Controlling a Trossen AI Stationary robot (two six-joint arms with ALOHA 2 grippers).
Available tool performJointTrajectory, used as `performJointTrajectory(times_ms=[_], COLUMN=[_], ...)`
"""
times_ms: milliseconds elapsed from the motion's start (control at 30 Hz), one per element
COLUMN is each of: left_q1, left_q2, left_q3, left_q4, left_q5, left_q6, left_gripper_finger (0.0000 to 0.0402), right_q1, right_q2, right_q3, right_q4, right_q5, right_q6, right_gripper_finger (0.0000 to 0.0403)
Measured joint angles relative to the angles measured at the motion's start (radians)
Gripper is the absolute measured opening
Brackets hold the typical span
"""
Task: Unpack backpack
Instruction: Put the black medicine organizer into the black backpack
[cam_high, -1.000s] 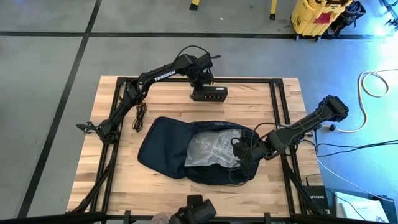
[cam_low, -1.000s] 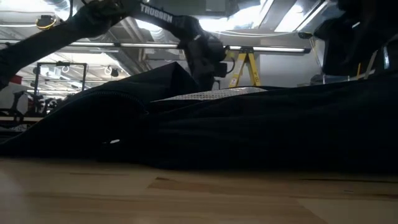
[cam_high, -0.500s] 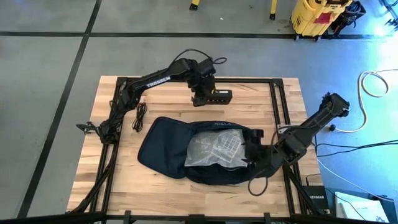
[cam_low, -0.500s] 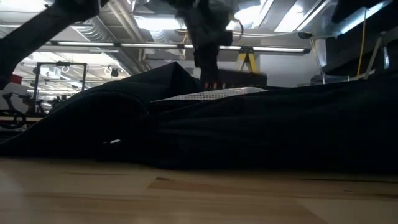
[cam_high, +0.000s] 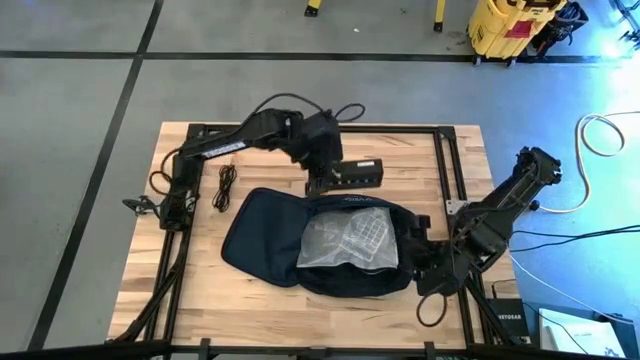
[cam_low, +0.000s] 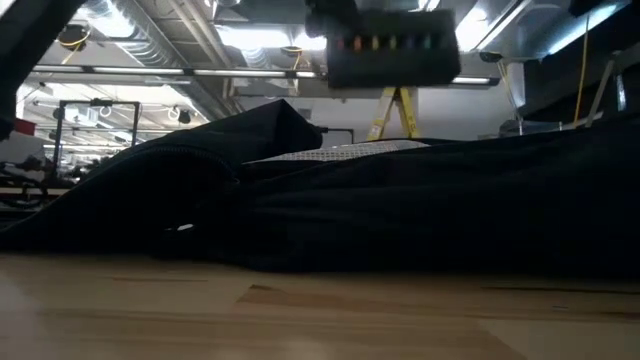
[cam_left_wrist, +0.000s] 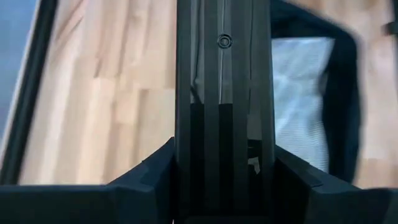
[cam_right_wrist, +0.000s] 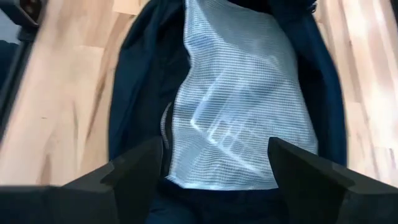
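Dark navy fabric of the backpack (cam_high: 300, 250) lies flat across the middle of the light wood surface (cam_high: 270, 305), its main flap folded open toward the left side so the inside faces up. A clear mesh-patterned plastic bag (cam_high: 350, 240) sits in the opening, pale and crinkled; contents are visible through it but cannot be made out. From the low view the backpack (cam_low: 420, 210) fills most of the width as a dark mound, with the edge of the pale bag (cam_low: 340, 150) just showing on top. Left gripper (cam_high: 322, 172) is above the far edge of the backpack, jaws clamped on a long black box-shaped device (cam_high: 352, 173) with a row of small ports or lights along one side; the device is off the surface, hanging in the upper part of the low view (cam_low: 392, 45), and it runs lengthwise between the jaws in the left wrist view (cam_left_wrist: 224, 93). Right gripper (cam_high: 432, 272) is at the near right end of the backpack, close to the surface edge, jaws apart and holding nothing; its wrist view looks along the open backpack (cam_right_wrist: 140, 87) and the plastic bag (cam_right_wrist: 239, 106) inside. A thin black coiled cable (cam_high: 224, 186) lies on the wood left of the backpack, well apart from it.
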Motion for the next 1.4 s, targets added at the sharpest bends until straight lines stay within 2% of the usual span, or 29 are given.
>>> performJointTrajectory(times_ms=[167,267,533,667,767,1000,1133,1267,1400], left_q1=[-0.119,-0.192,-0.371,-0.424,-0.445,-0.468,-0.477,-0.511,-0.537], left_q2=[-0.019,-0.019,0.001,0.057,0.095,0.12,0.12,0.12,0.12], left_q3=[0.001,0.001,-0.005,-0.009,-0.056,-0.255,-0.34,-0.401,-0.44], left_q4=[0.012,0.025,0.054,0.043,0.071,0.166,0.214,0.227,0.231], left_q5=[-0.015,-0.062,-0.312,-0.465,-0.613,-0.806,-0.855,-0.976,-1.039], left_q6=[-0.098,-0.139,-0.215,-0.245,-0.278,-0.299,-0.302,-0.292,-0.246], left_gripper_finger=[0.016,0.016,0.016,0.016,0.016,0.016,0.016,0.016,0.016], right_q1=[0.058,0.088,0.151,0.153,0.151,0.151,0.151,0.151,0.151], right_q2=[0.0,0.0,0.0,0.0,0.003,0.005,0.005,0.005,0.005], right_q3=[0.0,0.0,0.0,0.0,0.0,0.0,-0.012,-0.026,-0.028], right_q4=[0.002,0.009,0.024,0.024,0.036,0.023,0.007,0.001,0.001], right_q5=[0.019,0.031,0.067,0.087,0.095,0.096,0.093,0.094,0.094], right_q6=[0.065,0.114,0.165,0.166,0.166,0.188,0.196,0.199,0.202], right_gripper_finger=[0.0275,0.0275,0.0275,0.0275,0.0275,0.0275,0.0275,0.0275,0.0275])
